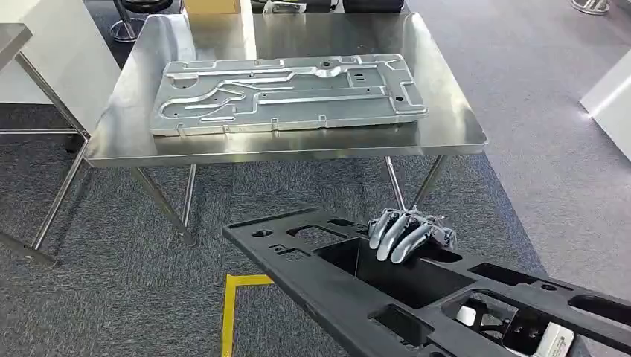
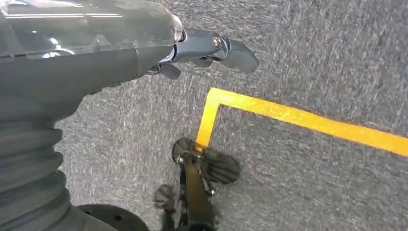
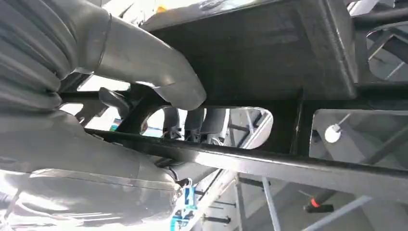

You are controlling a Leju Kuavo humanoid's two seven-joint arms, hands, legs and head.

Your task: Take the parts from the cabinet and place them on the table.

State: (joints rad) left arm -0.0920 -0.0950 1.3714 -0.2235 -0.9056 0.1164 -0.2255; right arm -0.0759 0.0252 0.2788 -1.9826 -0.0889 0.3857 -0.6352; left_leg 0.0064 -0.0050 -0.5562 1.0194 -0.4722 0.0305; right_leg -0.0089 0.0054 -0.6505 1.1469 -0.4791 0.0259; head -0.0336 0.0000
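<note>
A long black plastic part [image 1: 372, 286] with several cut-outs is held low in front of me, short of the steel table [image 1: 461, 134]. My right hand [image 1: 405, 232] grips it, fingers curled over the edge of a deep opening. From below, the right wrist view shows the thumb [image 3: 159, 72] pressed under the black part [image 3: 288, 57] and fingers [image 3: 195, 120] through a slot. A grey stamped metal panel [image 1: 286, 93] lies flat on the table. My left hand [image 2: 207, 50] hangs over the carpet, fingers loosely extended, holding nothing.
Yellow floor tape [image 1: 234, 305] marks a corner on the grey carpet [image 1: 111, 282] before the table. A second table's legs [image 1: 45, 216] stand at the left. A white surface [image 1: 610, 100] sits at the right edge. A cardboard box [image 1: 212, 6] lies beyond the table.
</note>
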